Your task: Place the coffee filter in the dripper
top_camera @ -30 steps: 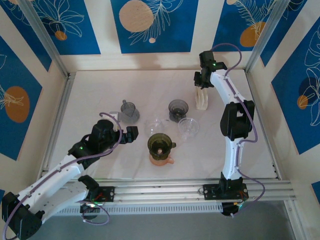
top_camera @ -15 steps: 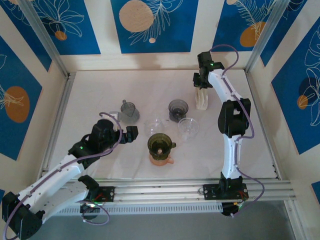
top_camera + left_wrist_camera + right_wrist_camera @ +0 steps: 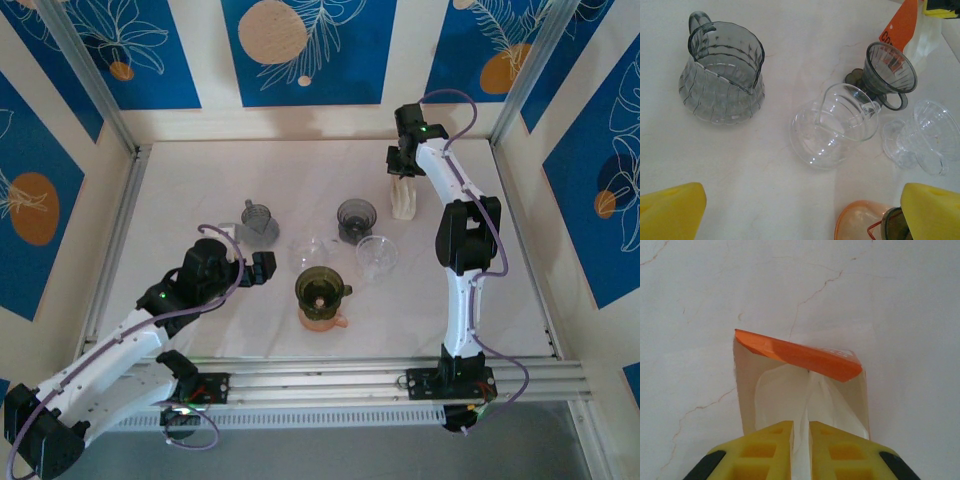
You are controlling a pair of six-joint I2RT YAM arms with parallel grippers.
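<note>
A filter pack [image 3: 799,358] with an orange top flap stands open at the table's back right [image 3: 403,200]. My right gripper [image 3: 801,440] reaches down into it from above [image 3: 402,168], shut on a white coffee filter [image 3: 790,400] that still sits in the pack. Three drippers stand mid-table: a dark grey one [image 3: 356,215], a clear one [image 3: 377,255], and an olive one [image 3: 322,288] on an orange server. My left gripper [image 3: 262,268] hovers open left of the olive dripper, its yellow fingers [image 3: 670,212] wide apart over bare table.
A grey ribbed pitcher [image 3: 720,75] and a clear glass server [image 3: 835,125] stand ahead of the left gripper, with the dark dripper [image 3: 887,67] and clear dripper [image 3: 925,135] beyond. The orange server [image 3: 862,222] is at the right finger. Walls enclose the table [image 3: 200,180].
The right gripper has shifted slightly left over the filter pack. The left arm has not moved.
</note>
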